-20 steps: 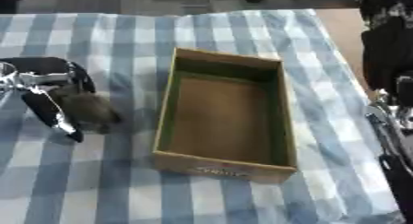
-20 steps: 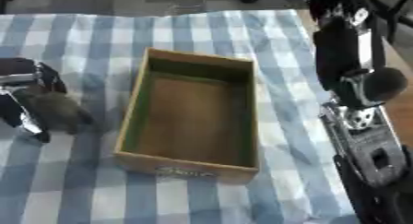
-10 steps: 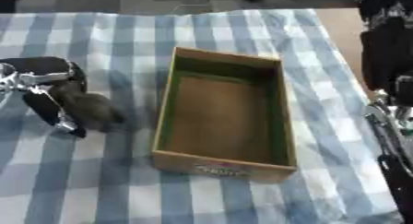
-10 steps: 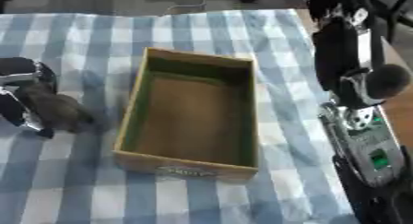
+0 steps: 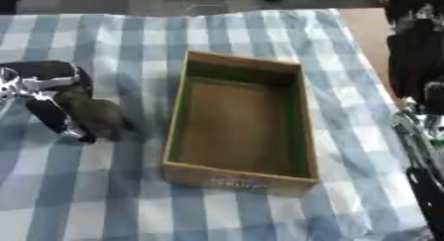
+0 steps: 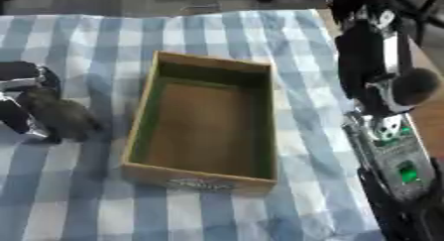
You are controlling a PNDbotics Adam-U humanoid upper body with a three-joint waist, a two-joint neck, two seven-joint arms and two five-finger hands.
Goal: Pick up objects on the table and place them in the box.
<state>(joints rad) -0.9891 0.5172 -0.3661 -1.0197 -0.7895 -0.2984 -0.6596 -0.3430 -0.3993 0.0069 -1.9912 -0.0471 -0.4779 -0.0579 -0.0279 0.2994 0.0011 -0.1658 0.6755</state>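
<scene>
1 dark grey rounded lump (image 5: 97, 117) lies on the blue-and-white checked cloth (image 5: 130, 36), left of the open brown cardboard box (image 5: 239, 121). We see our left hand (image 5: 45, 93) curled around it from the left, fingers touching it. Our right arm hangs at the right edge; its fingers we cannot tell

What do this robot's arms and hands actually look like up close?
The left hand is black with shiny silver metal parts and dark slim fingers. The right arm is bulky and black with a rounded dark joint; below it sits a silver panel with small green markings. No loose cables are visible.
</scene>
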